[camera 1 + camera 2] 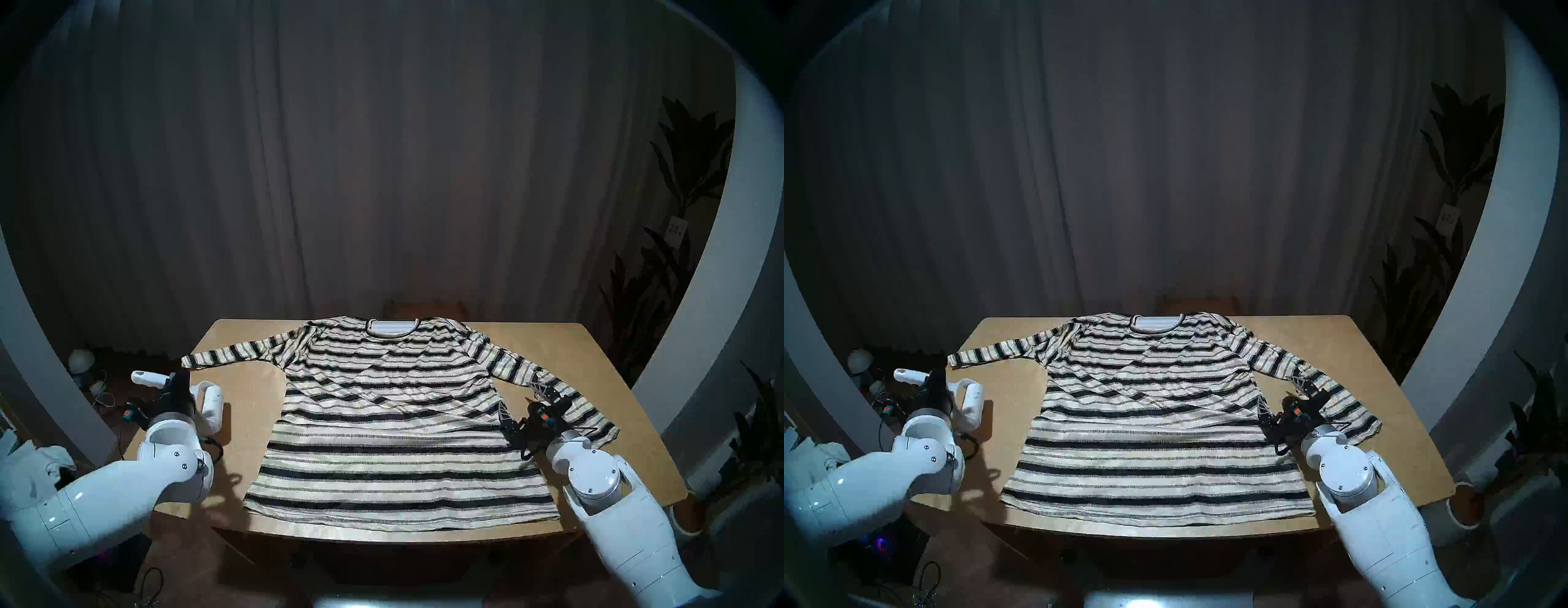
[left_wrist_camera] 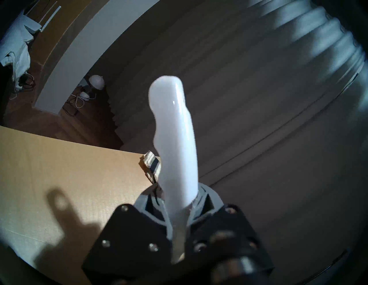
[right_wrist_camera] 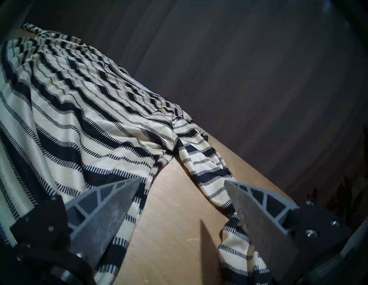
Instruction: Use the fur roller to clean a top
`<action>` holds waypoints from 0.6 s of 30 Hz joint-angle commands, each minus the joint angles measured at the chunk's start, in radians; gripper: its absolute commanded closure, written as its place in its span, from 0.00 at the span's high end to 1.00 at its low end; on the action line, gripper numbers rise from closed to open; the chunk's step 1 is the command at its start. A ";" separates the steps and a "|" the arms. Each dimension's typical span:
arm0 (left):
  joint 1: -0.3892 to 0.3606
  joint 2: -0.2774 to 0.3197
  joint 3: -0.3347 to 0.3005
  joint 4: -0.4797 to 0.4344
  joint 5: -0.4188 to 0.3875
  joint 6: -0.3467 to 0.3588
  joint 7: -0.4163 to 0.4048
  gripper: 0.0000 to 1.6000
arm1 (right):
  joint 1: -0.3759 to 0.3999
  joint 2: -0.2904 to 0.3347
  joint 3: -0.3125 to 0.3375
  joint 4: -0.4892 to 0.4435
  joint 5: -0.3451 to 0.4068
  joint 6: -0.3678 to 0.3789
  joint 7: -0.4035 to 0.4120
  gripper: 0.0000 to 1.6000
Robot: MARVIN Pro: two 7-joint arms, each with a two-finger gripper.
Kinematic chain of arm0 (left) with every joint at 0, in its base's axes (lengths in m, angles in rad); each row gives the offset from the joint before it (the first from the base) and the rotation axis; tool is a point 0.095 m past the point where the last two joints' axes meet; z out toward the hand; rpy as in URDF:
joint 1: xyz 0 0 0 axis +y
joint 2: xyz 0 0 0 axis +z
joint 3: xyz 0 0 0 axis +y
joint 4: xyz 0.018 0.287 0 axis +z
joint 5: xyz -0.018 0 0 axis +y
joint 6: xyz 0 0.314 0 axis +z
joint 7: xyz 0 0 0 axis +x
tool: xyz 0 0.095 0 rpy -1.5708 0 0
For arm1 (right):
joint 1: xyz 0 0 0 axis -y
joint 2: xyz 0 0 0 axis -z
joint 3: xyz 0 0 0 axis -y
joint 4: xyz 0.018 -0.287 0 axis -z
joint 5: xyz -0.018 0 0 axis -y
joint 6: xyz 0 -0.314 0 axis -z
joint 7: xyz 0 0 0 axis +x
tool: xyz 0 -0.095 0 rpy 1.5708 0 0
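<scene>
The cream and black striped top [image 1: 394,424] [image 1: 1157,424] lies flat on the wooden table [image 1: 572,352], neck at the far edge and sleeves spread. At the table's left edge my left gripper [image 1: 176,388] [image 2: 180,201] is shut on the white fur roller's handle [image 2: 175,139]. The handle's end [image 1: 146,378] points left, and the fat cylinder [image 1: 211,407] [image 1: 973,403] hangs toward the table, well left of the top's body. My right gripper [image 1: 519,397] [image 3: 182,181] stands open over the gap between the top's body [image 3: 69,119] and its right sleeve [image 3: 207,163], holding nothing.
A dark curtain hangs behind the table. Left of the table, white lamps [image 1: 80,361], cables and a heap of white cloth [image 1: 29,467] lie on the floor. Dark plants [image 1: 662,297] and a pot [image 1: 687,513] stand at the right. The left sleeve's cuff [image 2: 152,165] reaches the table's left edge.
</scene>
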 commanded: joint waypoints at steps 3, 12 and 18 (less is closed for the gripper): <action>0.013 -0.005 -0.051 0.013 -0.063 0.049 -0.149 0.00 | -0.067 -0.026 -0.008 -0.033 0.011 0.025 -0.007 1.00; 0.022 -0.034 -0.093 0.072 -0.159 0.116 -0.257 0.00 | -0.088 -0.053 0.044 -0.135 0.063 0.033 -0.036 1.00; 0.025 -0.051 -0.112 0.099 -0.208 0.162 -0.316 0.00 | -0.055 -0.092 0.072 -0.204 0.117 0.035 -0.057 1.00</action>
